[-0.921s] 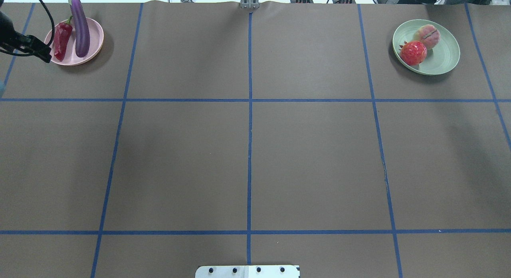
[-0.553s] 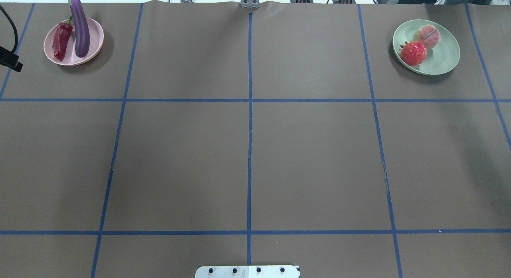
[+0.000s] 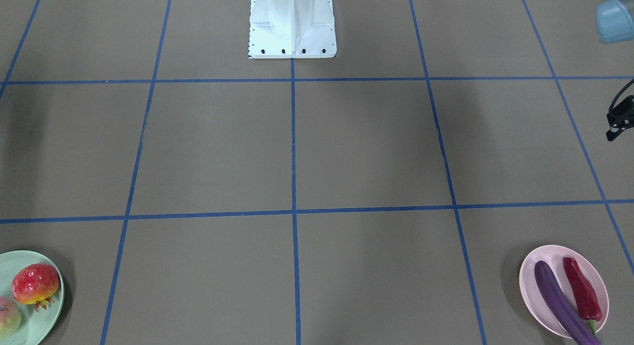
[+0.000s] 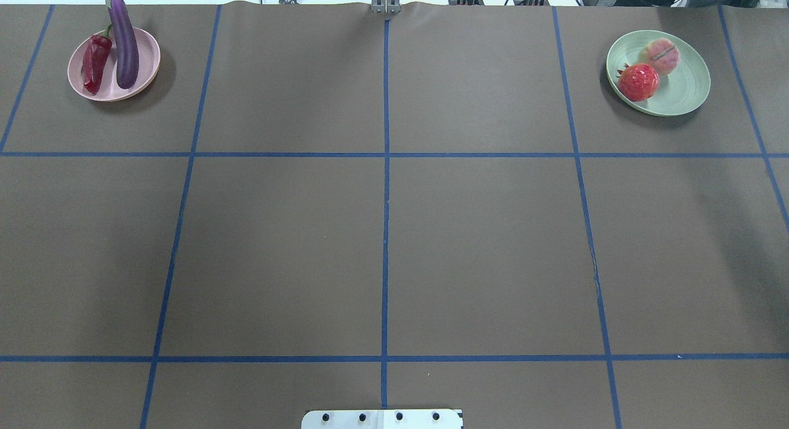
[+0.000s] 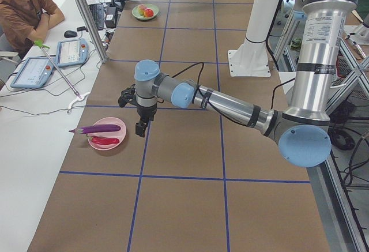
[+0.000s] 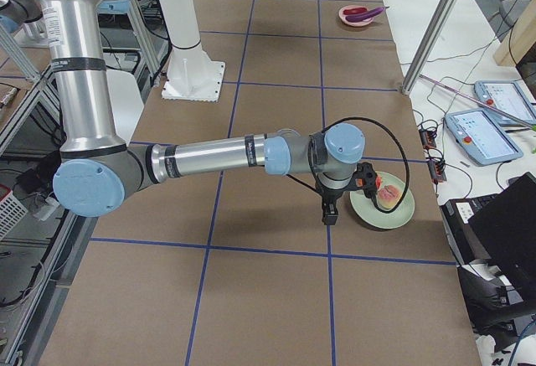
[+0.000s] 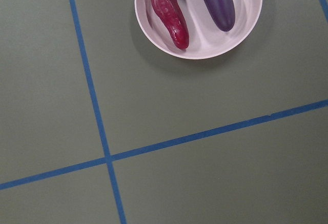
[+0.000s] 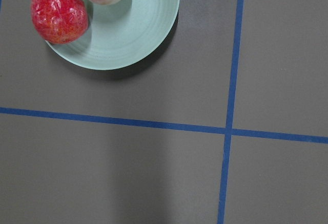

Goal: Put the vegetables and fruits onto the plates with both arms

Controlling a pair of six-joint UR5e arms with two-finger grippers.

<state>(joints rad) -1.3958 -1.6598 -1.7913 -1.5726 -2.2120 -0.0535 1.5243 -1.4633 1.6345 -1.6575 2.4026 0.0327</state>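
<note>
Table: flat brown paper sheet (image 4: 481, 244) ruled into squares by blue tape.
Left arm: grey-and-silver jointed arm with light blue caps (image 5: 230, 103), stretched out low over the paper.
Right arm: matching grey-and-silver arm (image 6: 218, 158), stretched out the same way at the other end.
Pink plate: round, matte, pale pink (image 4: 148, 59), far corner on the robot's left; holds both vegetables.
Mint plate: round, matte, pale green (image 4: 687, 84), far corner on the robot's right; holds both fruits.
Left gripper: black (image 5: 140, 128), pointing down near the pink plate, robot's side; cannot tell if parted or closed.
Right gripper: black (image 6: 329, 213), pointing down near the mint plate; spread of fingers cannot be told.
Eggplant: long, slim, glossy purple (image 4: 125, 50); long axis runs away from the robot, pale capped end overhanging the far rim.
Chili: shorter, wrinkled, red (image 4: 95, 62); parallel, just left of the eggplant, green stem at far end.
Pomegranate: round, glossy red-orange (image 4: 638, 82); crown points toward the table's middle.
Peach: round, pink-yellow (image 4: 661, 55), dark crease on top; just beyond the pomegranate.
</note>
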